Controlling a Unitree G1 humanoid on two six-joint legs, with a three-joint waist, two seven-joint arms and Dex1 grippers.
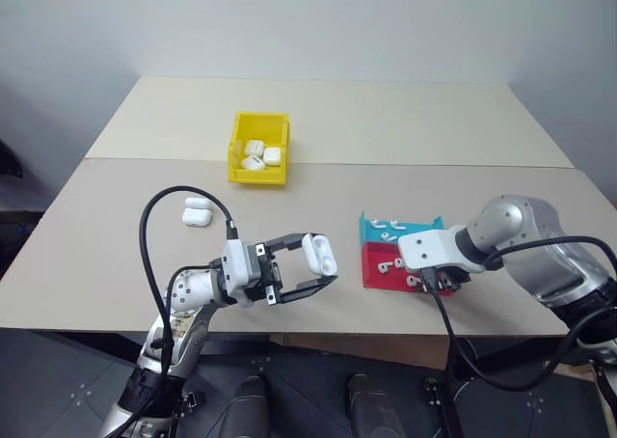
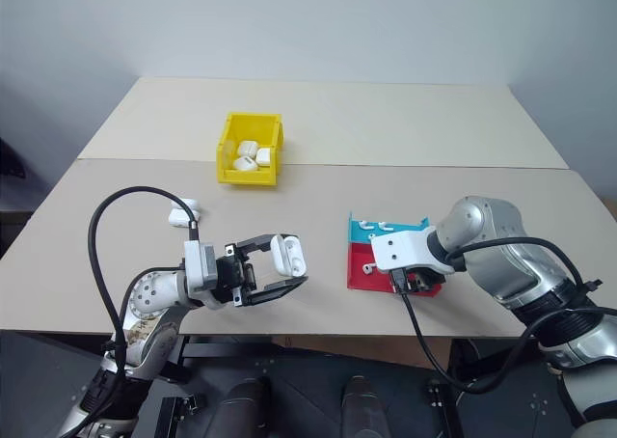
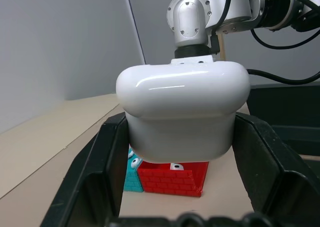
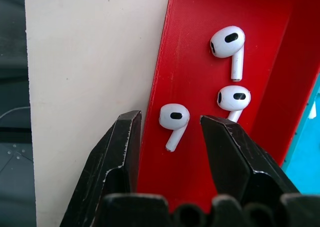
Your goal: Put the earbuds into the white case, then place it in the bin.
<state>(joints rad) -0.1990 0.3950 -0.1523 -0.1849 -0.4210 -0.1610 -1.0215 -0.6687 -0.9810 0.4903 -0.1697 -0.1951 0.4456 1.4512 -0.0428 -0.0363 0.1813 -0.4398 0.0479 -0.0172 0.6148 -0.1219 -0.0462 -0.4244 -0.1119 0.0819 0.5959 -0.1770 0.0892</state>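
White case (image 1: 319,253) seemingly upright, lid uppermost

I take the red tray (image 1: 386,269) as my landmark: a shallow tray with a brick-patterned wall, sitting near the front edge of the beige worktop (image 1: 405,129). The blue tray (image 1: 378,229) touches it on the far side, the two lying side by side. Across the worktop, beyond both trays, I see a seam (image 1: 434,165) running from side to side. Behind the worktop's far edge stands a plain pale wall (image 1: 308,23).
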